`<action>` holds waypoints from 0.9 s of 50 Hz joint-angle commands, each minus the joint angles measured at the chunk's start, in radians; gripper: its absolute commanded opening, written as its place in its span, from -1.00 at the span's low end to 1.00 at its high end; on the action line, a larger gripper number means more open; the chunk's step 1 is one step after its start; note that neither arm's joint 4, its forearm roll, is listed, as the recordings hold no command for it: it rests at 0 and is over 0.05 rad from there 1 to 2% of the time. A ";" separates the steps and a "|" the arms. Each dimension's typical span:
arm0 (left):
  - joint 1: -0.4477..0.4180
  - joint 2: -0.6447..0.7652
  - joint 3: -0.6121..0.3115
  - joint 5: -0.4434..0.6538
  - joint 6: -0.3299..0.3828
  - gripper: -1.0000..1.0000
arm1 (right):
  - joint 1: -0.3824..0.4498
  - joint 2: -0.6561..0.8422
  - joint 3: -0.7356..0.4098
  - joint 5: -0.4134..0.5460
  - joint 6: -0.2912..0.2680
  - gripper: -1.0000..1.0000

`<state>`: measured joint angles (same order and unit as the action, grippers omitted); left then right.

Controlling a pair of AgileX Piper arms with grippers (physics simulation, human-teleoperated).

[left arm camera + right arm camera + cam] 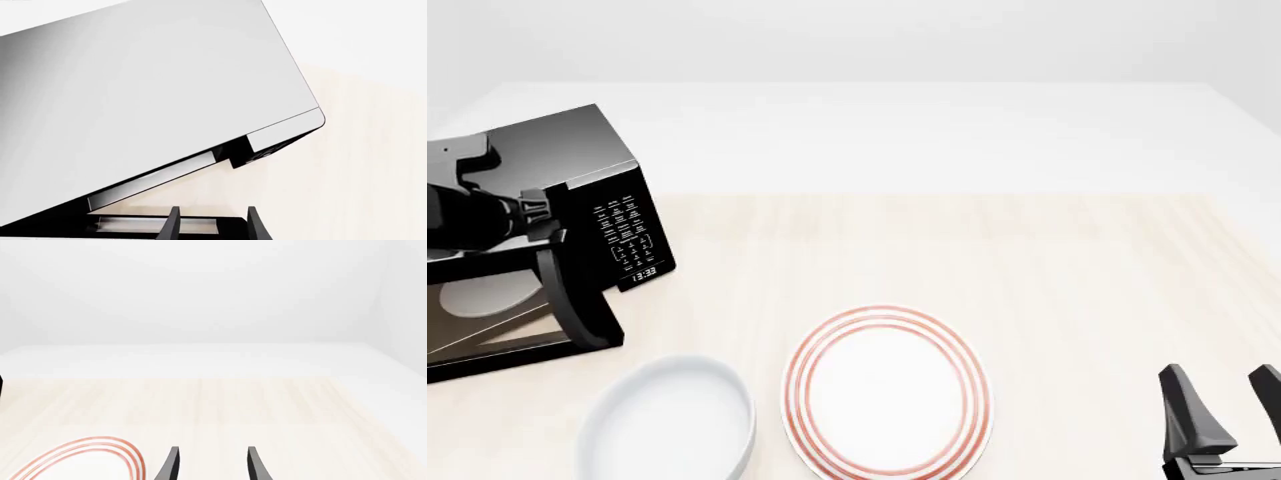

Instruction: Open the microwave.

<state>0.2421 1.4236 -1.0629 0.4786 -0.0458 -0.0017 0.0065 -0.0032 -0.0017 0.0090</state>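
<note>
The glossy black microwave (587,150) stands at the table's far left, with its keypad (625,228) and clock (643,271) facing me. Its door (577,300) is swung partly out, and the cavity (481,300) shows behind it. My left gripper (545,215) is at the door's top edge, beside the keypad. In the left wrist view its fingers (172,225) are spread around a dark edge, under the microwave's shiny surface (147,90). Whether they touch it I cannot tell. My right gripper (1217,378) is open and empty at the front right, also in its wrist view (212,455).
A white plate with red rings (888,395) lies at front centre and shows in the right wrist view (93,452). A white bowl (667,425) sits to its left, just in front of the open door. The light wooden table (1028,260) stretches right.
</note>
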 commanded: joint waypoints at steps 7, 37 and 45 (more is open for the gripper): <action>0.001 -0.001 0.039 -0.004 -0.004 1.00 | 0.000 0.000 0.000 0.000 0.000 1.00; 0.020 -0.045 0.111 -0.025 -0.008 1.00 | 0.000 0.000 0.000 0.000 0.000 1.00; 0.025 -0.051 0.120 -0.025 -0.003 1.00 | 0.000 0.000 0.000 0.000 0.000 1.00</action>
<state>0.2500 1.3611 -0.9904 0.4482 -0.0345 -0.0017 0.0065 -0.0032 -0.0017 0.0089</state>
